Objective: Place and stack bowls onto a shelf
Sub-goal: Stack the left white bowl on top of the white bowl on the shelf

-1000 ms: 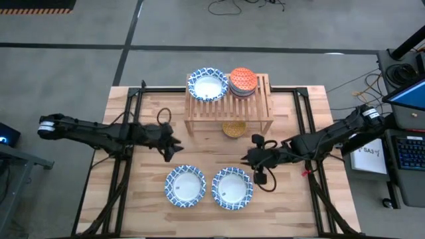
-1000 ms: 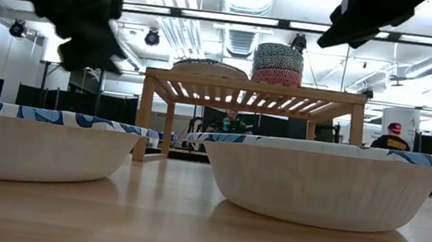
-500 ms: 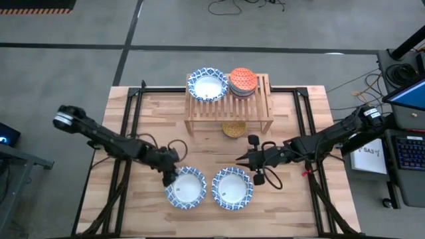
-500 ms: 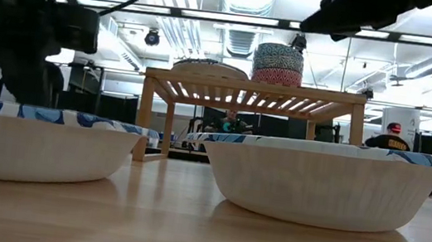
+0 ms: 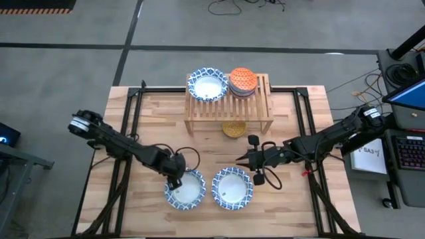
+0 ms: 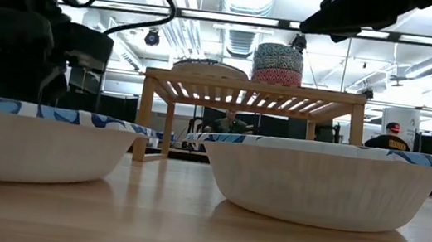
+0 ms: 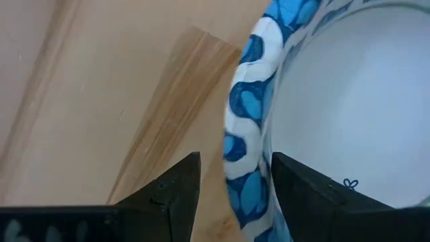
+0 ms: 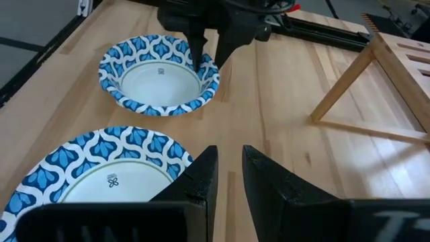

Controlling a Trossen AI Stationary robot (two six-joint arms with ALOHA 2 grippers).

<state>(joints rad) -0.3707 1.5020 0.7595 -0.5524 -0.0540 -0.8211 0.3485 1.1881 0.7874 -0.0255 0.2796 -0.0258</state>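
Note:
Two blue-and-white bowls stand on their bases on the tabletop, the left bowl [image 5: 188, 191] [image 6: 29, 142] and the right bowl [image 5: 232, 188] [image 6: 325, 181]. My left gripper [image 5: 176, 180] [image 7: 235, 161] is open and down at the left bowl's far-left rim, one finger on each side of it. My right gripper [image 5: 244, 158] [image 8: 230, 158] hovers above the table just beyond the right bowl, open by a narrow gap. The wooden shelf [image 5: 229, 106] carries a blue-and-white bowl [image 5: 207, 85] and a stack topped by an orange bowl [image 5: 242, 79]. A mustard bowl [image 5: 234, 129] sits under the shelf. My left gripper straddles the left bowl's rim [image 7: 245, 134] from above, one finger [image 7: 302, 191] inside the bowl and one [image 7: 176, 188] outside. The bowl rests on the table. Whether the fingers touch the rim, I cannot tell.
Dark metal frame rails [image 5: 133, 126] [image 5: 307, 126] run along both sides of the plank tabletop. Bare wood lies between the shelf and the two near bowls. A desk with a keyboard [image 5: 412, 149] stands off the table's right side.
My left gripper has swung from mid-table toward the near edge, and has come down over the left bowl's far-left rim. The right gripper has shifted slightly toward the table's left. The bowls have kept their places.

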